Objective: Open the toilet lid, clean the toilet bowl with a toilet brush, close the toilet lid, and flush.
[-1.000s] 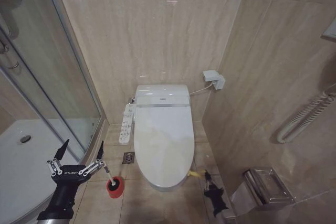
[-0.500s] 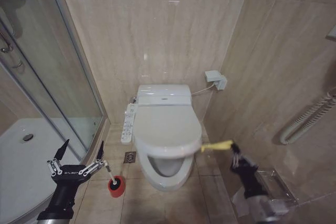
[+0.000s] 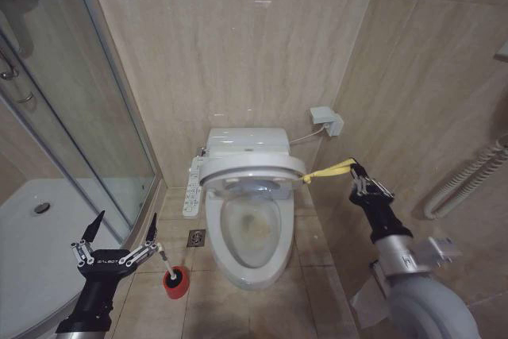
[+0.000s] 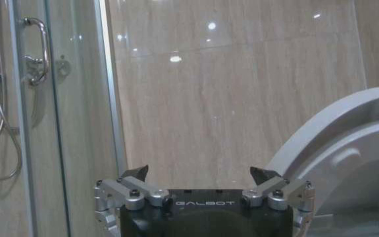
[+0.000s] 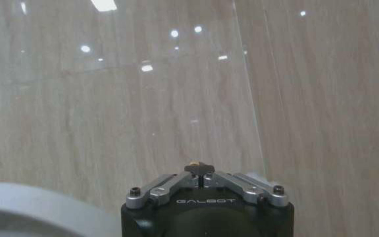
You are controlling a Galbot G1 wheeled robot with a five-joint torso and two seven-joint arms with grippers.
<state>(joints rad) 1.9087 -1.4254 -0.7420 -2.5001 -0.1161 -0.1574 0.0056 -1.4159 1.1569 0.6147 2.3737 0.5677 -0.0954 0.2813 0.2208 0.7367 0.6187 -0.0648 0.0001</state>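
Our right gripper (image 3: 355,171) pinches the ribbon (image 3: 329,171) to raise the lid (image 3: 252,168) (half up); left gripper (image 3: 122,228) waits, fingers spread.

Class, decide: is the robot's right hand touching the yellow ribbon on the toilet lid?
Touching. In the head view the right hand is shut on the taut yellow ribbon, holding the toilet lid raised.

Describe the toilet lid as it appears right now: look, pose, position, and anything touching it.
The toilet lid is a glossy white oval cover that looks like plastic, raised well off the toilet bowl and tilted back toward the tank, not fully upright. A yellow ribbon runs taut from its right edge to the right gripper, which is shut on the ribbon. Beneath it, the bowl's stained inside is exposed.
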